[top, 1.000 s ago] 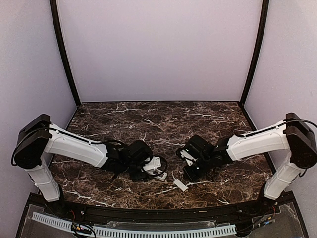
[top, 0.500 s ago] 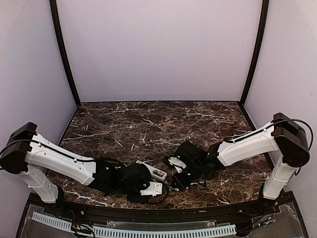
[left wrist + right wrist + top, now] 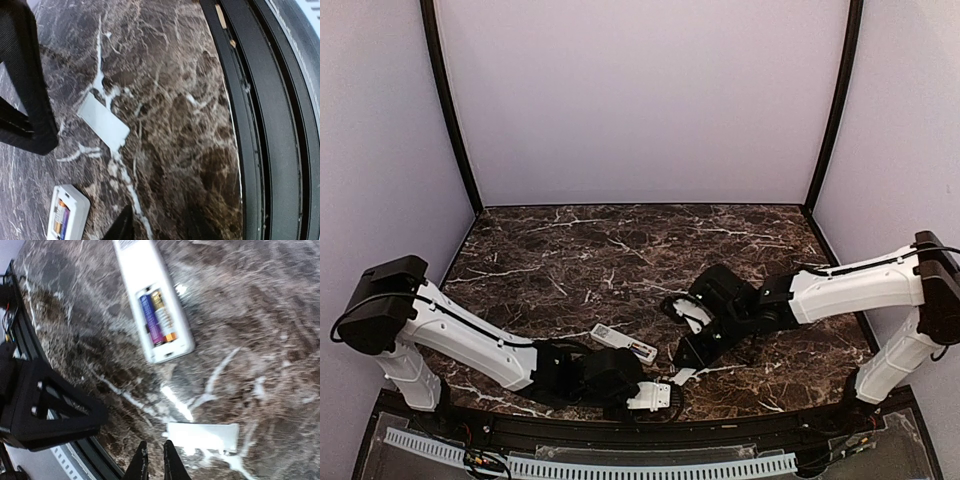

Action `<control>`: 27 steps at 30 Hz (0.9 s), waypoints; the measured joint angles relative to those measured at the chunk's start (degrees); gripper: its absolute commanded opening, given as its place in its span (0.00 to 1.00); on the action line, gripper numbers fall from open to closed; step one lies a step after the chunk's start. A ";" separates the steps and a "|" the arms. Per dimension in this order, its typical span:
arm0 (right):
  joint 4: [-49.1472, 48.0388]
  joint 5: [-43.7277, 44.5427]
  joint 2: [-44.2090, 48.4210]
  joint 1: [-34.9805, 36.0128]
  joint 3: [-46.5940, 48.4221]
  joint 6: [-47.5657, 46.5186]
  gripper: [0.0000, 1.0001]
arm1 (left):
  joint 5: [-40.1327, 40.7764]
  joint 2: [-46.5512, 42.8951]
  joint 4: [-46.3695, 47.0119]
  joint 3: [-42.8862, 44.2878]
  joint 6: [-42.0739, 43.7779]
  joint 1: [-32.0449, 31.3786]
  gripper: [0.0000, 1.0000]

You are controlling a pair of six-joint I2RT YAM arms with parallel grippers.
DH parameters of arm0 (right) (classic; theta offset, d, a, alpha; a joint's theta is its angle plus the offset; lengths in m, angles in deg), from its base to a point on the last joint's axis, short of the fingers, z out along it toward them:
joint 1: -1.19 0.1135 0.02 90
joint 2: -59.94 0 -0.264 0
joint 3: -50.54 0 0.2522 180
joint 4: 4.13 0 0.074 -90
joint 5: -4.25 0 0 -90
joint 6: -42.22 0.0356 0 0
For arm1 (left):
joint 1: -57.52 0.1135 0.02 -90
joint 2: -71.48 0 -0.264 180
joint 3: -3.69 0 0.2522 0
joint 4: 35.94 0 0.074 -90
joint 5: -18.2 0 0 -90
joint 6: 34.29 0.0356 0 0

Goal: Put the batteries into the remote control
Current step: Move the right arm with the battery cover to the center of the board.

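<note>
The marble table is bounded in front by a black rail, taken here as the reference. The left gripper is held just beside the rail; its jaws are parted partway. The right gripper is poised farther back from the rail, its fingers drawn almost together on nothing. The remote control is laid back-up a short way in from the rail, with a loose battery cover between it and the rail. Both batteries are seated in its uncovered recess. The remote is judged light, rigid and slick on polished stone. It is best pinched across its long edges, clear of the recess.
</note>
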 measured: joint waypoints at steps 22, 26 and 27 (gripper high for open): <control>5.14 5.38 -5.35 -6.78 0.09 -1.18 0.08 | 3.54 7.37 12.63 1.03 2.29 0.00 0.22; 4.85 5.35 -5.40 -6.78 -0.09 -1.22 0.07 | 4.37 7.65 12.70 1.14 2.27 0.00 0.20; 4.68 5.33 -5.40 -6.78 -0.17 -1.18 0.06 | 4.68 7.76 12.70 1.25 2.27 0.00 0.20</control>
